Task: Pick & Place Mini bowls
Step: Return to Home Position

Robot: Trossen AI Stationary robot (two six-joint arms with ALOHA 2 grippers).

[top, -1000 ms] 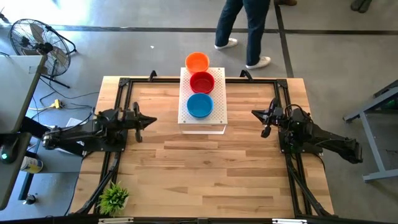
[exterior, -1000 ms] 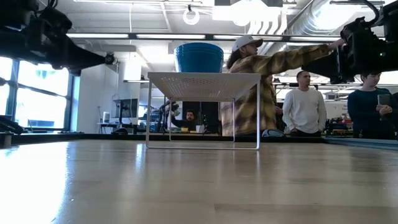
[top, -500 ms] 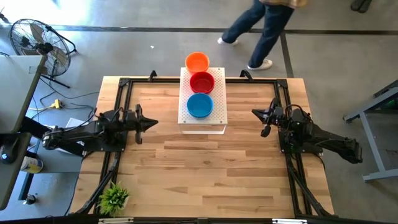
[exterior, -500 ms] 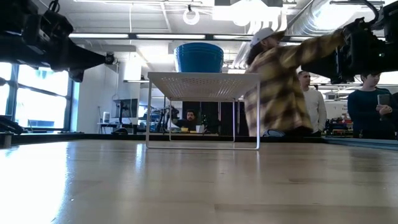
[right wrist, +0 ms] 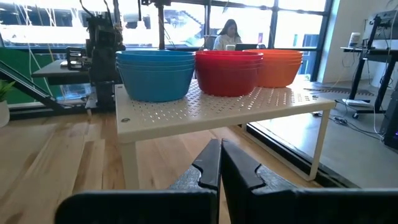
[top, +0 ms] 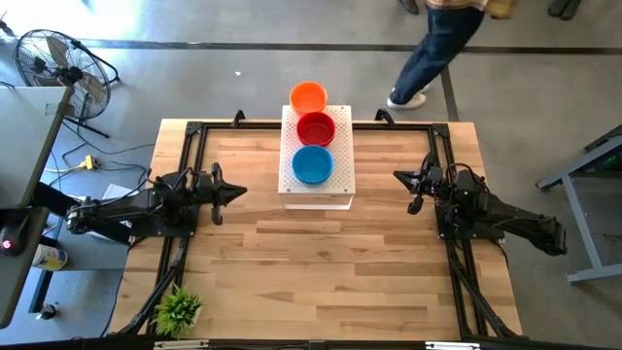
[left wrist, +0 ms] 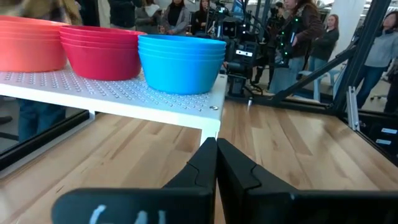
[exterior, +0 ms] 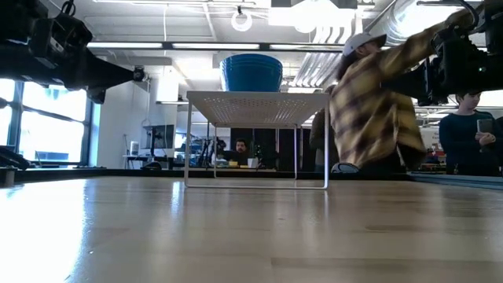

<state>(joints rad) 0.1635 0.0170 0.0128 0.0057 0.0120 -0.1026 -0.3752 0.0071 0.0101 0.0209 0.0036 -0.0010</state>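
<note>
- Dark left gripper (top: 236, 192) was clenched on nothing, its two fingers pressed flat together in its own wrist view. It hung over the wooden table (top: 292, 262) on the nine o'clock side, taking the overhead view as the dial with twelve at the far edge.
- Right gripper (top: 400, 177) was pinched closed and empty too, on the three o'clock side, well apart from its partner.
- Between them stood the white shelf (top: 340, 183). It lay a little short of three o'clock from the left gripper and at about nine from the right, and each gripper pointed at it.
- On the shelf sat three stacks: blue bowls (top: 312, 163) at the six o'clock end, red bowls (top: 316, 127) in the middle, orange bowls (top: 308, 96) at the twelve o'clock end. The row's long axis ran twelve to six, square across the line joining the grippers.
- The blue stack was the closest to both arms, and neither arm was plainly nearer.
- No loose bowl showed on the table, so the stacking looked finished. My guess is that each arm only needed to retreat straight away from the shelf, the left toward nine and the right toward three, with nothing in its path.
</note>
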